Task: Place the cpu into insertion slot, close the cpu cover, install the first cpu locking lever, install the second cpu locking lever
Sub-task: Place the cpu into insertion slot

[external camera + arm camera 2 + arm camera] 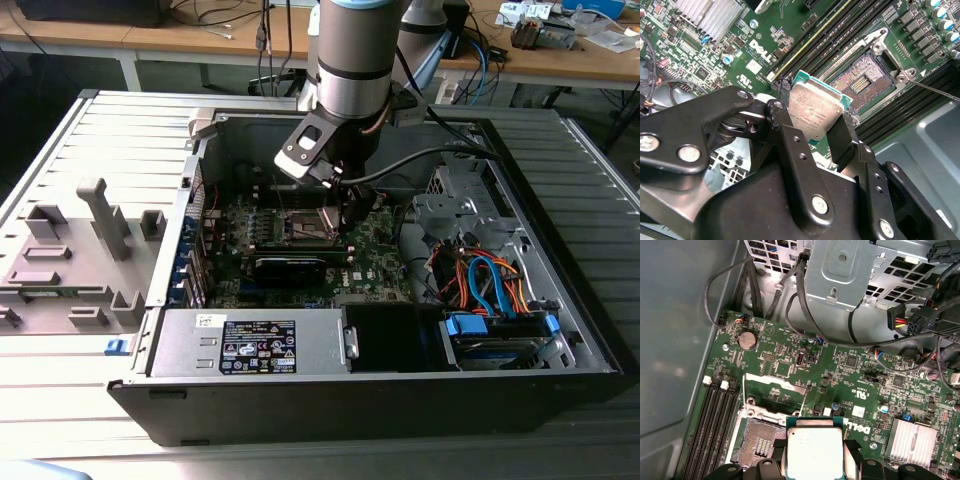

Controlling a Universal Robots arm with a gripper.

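Silver-grey cpu is gripped at its edges by the hand, clear of the green motherboard. It hangs just beside the uncovered insertion slot, not seated.

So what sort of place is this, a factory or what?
Most likely a robotics lab or workshop. An opened computer case lies on a grey slatted table, cluttered wooden benches stand behind, and the gripper holds the cpu above the motherboard.

One cpu — one insertion slot — one coin cell.
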